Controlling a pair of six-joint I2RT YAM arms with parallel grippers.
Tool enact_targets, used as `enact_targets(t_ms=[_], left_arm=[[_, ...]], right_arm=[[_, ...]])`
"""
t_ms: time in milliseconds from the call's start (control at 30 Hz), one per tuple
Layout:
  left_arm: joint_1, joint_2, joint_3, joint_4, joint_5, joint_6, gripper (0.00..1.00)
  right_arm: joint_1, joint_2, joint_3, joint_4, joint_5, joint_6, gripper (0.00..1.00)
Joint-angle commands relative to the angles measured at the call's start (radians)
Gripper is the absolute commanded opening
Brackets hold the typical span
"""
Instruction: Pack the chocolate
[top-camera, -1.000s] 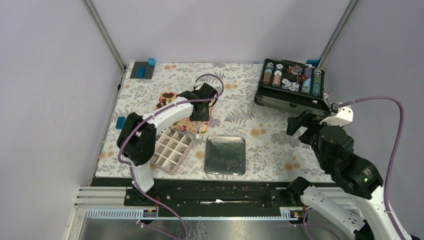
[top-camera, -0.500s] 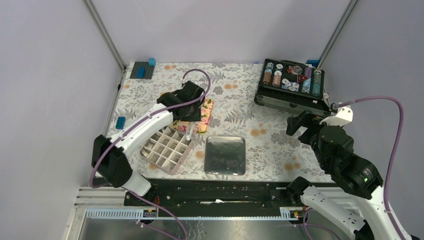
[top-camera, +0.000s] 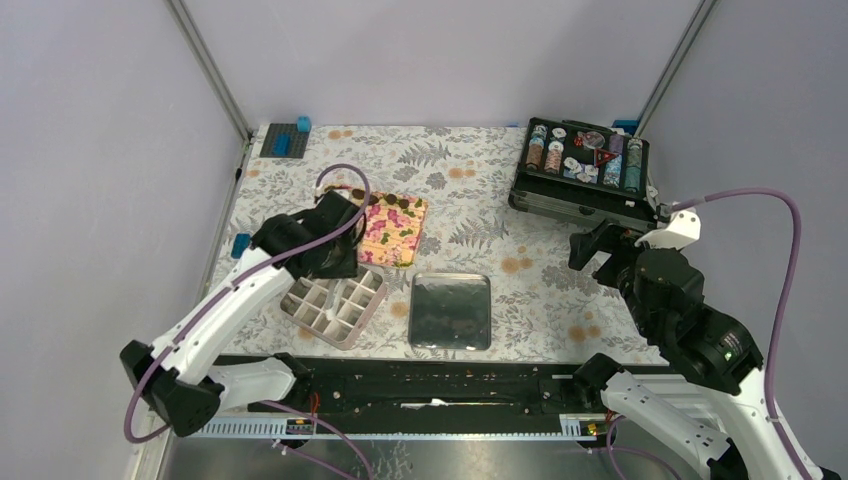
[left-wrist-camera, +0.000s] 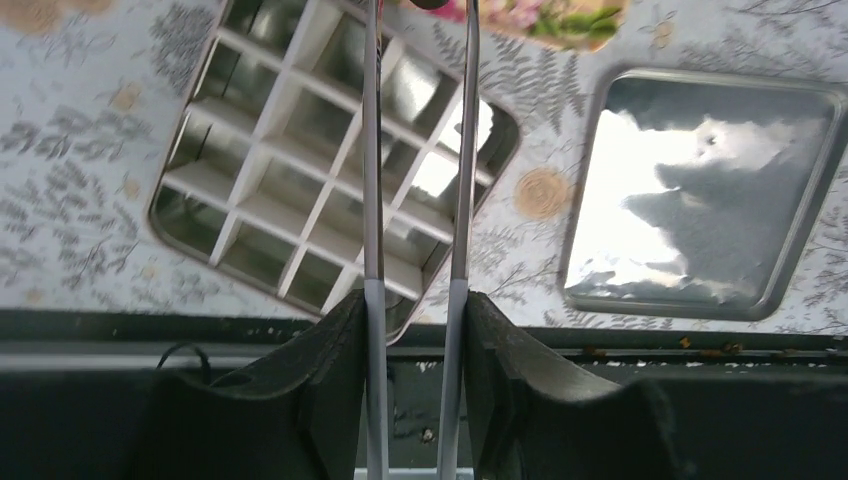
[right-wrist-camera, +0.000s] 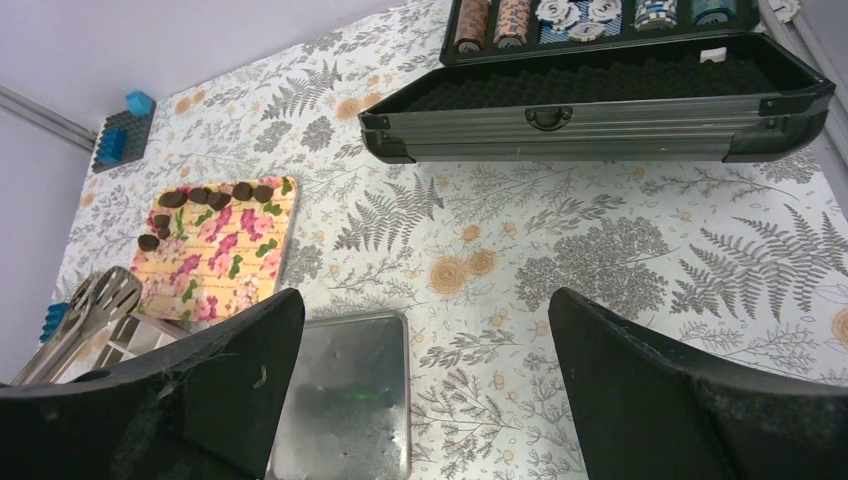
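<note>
The left gripper (left-wrist-camera: 415, 303), clenched on metal tongs (left-wrist-camera: 372, 150), has swung off the floral tray (right-wrist-camera: 225, 250) to over the gridded box (left-wrist-camera: 262, 213) left of centre — possibly carrying a piece, the tips are cropped — while the chocolate (right-wrist-camera: 215, 194) lines the tray's upper edge; the right gripper (right-wrist-camera: 425, 300) gapes empty.

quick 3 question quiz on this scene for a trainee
1. True or false: the chocolates lie in the box.
2. The left gripper holds: A tongs, B a spoon, C nothing.
3. Which gripper is open and empty?
Key: 1 false, they lie on the floral card. 2 A. 3 the right gripper.
</note>
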Motion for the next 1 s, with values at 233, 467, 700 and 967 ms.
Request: enact_targets(t_ms=[233,467,700,967], left_arm=[[0.006,-0.112,-0.037,-0.163,-0.126,-0.124,0.16],[0.006,-0.116,-0.062,-0.188,-0.17,-0.121,0.17],[0.022,-0.111,-0.116,-0.129,-0.176,-0.12,0.18],[0.067,-0.096,-0.161,-0.03,-0.151,-0.063,0.18]], right_arm=[[-0.001,0.031,-0.002,0.08,-0.038,-0.002,1.0],[-0.001,0.028,-0.011,0.08,-0.041,0.007,1.0],[-0.002,0.031,-0.021,0.083,-0.05,0.01,1.0],[-0.002,0.023,-0.028,0.085,-0.048,0.009,1.0]])
